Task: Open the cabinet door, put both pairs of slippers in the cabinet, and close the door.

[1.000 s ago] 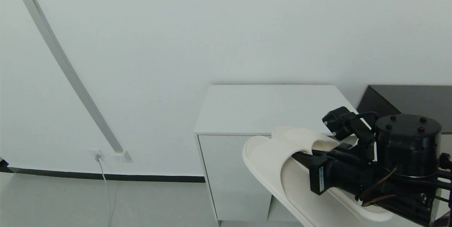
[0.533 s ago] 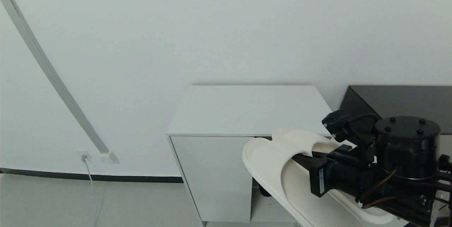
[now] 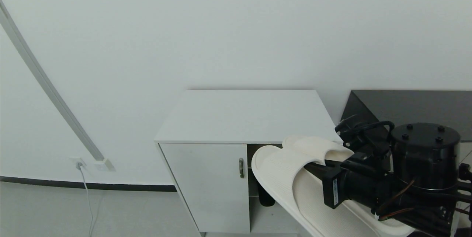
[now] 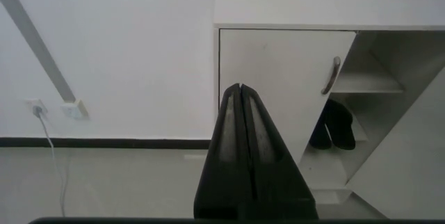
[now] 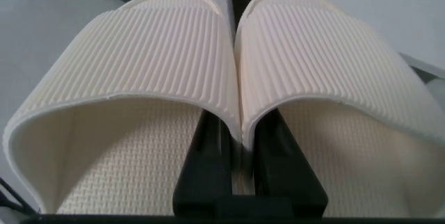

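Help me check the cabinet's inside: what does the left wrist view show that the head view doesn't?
Only left wrist: the shut left tool, the open door. Only head: white slippers in the right tool, a black table. Both: the cabinet, its closed door with handle, dark footwear inside, the wall socket.

No readable text, small white label (image 3: 335, 192) on right claw (image 5: 240, 156), print illegible

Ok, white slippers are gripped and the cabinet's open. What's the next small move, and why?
Probably ease the right gripper forward and down toward the open side of the cabinet: the white slippers are clamped in its fingers outside it, and a dark pair already sits inside.
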You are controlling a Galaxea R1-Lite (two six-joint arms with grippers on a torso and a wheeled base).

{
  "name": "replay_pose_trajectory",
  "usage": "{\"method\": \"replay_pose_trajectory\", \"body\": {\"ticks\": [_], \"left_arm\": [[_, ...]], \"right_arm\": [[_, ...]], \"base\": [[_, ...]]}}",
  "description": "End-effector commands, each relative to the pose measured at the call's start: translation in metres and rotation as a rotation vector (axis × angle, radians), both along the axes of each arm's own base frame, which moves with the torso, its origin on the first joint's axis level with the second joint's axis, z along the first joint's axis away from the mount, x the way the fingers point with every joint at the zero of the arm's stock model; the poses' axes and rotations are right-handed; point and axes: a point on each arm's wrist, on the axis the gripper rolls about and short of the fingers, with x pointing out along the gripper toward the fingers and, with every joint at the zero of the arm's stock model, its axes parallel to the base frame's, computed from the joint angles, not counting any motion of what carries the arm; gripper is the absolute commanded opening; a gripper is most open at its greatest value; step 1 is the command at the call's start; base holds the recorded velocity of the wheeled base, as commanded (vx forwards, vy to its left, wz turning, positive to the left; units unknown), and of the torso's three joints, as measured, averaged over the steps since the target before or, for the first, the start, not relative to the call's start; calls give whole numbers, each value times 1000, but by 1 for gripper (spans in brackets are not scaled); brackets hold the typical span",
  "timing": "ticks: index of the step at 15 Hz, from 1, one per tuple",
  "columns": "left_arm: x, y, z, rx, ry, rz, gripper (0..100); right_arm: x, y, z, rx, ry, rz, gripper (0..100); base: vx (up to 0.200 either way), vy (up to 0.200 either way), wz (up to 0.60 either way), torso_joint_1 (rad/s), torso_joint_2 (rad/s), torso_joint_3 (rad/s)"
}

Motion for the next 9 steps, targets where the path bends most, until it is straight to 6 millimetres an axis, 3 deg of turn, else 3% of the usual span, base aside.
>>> {"method": "replay_pose_trajectory", "body": {"ticks": [1,3,4,9], "left_arm": [[0,0,0,0,1,1,0],[0,0,0,0,1,1,0],[0,0,0,0,1,1,0],[0,0,0,0,1,1,0]], "right_arm": [[0,0,-1,-4,0,1,0],[-2,-1,-2,-12,2,4,0],[-1,-1,-2,-19,-3,5,0],[-2,-1,-4,-29,-3,9,0]], "base": [[0,0,0,0,0,0],[0,0,0,0,0,0],[0,0,-600,2,2,7],[0,0,0,0,0,0]]}}
